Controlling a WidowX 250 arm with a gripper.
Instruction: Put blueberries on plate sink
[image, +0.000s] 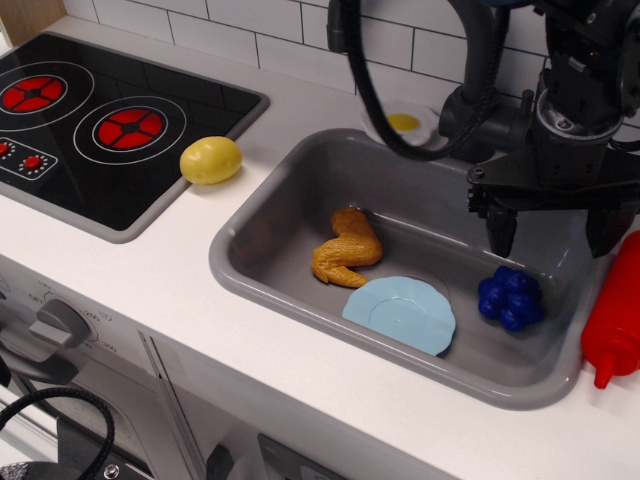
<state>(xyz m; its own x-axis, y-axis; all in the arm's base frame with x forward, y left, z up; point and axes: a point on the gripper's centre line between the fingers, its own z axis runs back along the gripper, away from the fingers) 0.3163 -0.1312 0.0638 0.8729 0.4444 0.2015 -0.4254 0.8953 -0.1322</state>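
White toy-kitchen counter w/ white tiled wall behind; we list contents as seen.

1. Grey rectangular sink, rounded corners, raised rim, set into counter at centre-right.
2. Glossy dark-blue plastic blueberries, cluster of small balls, resting on sink floor at right side, near right wall. Not on plate; we see a gap of bare grey between the two.
3. Light-blue round plate w/ wavy rim, flat on sink floor near front wall, left of berries.
4. Tan plastic chicken piece, in sink, just behind plate's left edge.
5. Black robot gripper, hanging above blueberries, two fingers spread wide apart, left one over cluster's left part, right one well off to its right, clear of it. Holding nothing.
6. Yellow potato-shaped toy on counter betw. sink and hob.
7. Black hob w/ red rings, far left.
8. White fried-egg toy w/ yellow yolk, on counter behind sink, partly hidden by cable.
9. Red squeeze bottle, lying at sink's right rim.
10. Black tap at top, part cut off.
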